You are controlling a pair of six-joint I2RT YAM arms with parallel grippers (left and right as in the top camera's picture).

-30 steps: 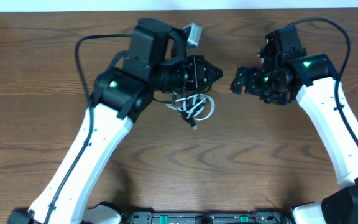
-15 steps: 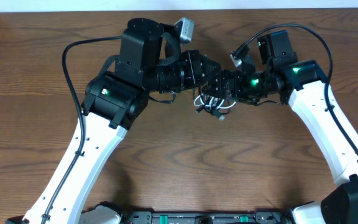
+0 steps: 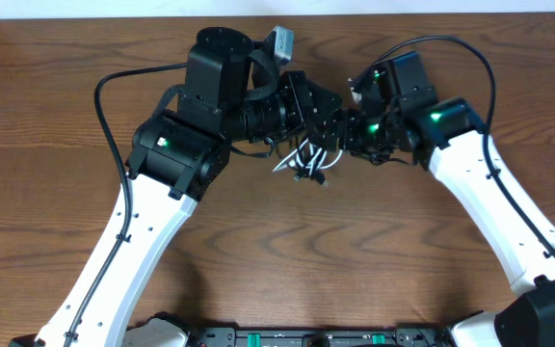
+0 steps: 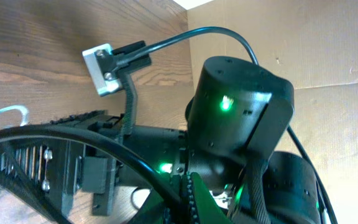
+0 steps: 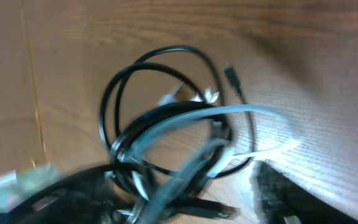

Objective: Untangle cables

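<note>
Overhead, table (image 3: 56,116): brown wood grain, with both arms reaching in toward the middle of its far half.
Overhead, left gripper (image 3: 328,114): points right, shut just above the cables, tip to tip with the other tool.
Overhead, right gripper (image 3: 351,133): points left and sits just beside the left one. Its fingers merge into the dark cluster, so I cannot tell whether they are parted or closed.
Overhead, cables (image 3: 306,162): 1 small knot of black and white strands just below the 2 tips, with white loops spilling toward the near side.
Left wrist, right arm (image 4: 238,124): fills the frame, a dark round joint with a green light and a silver camera block (image 4: 104,68) on a bracket.
Left wrist, cables (image 4: 8,112): 1 white loop shows at the left edge, and a black strand arcs across the foreground.
Left wrist, cardboard wall (image 4: 291,43): stands behind the arm.
Right wrist, cables (image 5: 185,118): blurred, close to the lens, with 2 black loops overlapping a white strand. A small plug (image 5: 230,71) pokes out at the upper right, and the strands gather toward a dark mass at the lower left.
Right wrist, finger (image 5: 284,186): a dark, smeared shape at the lower right, just beside the bundle.
</note>
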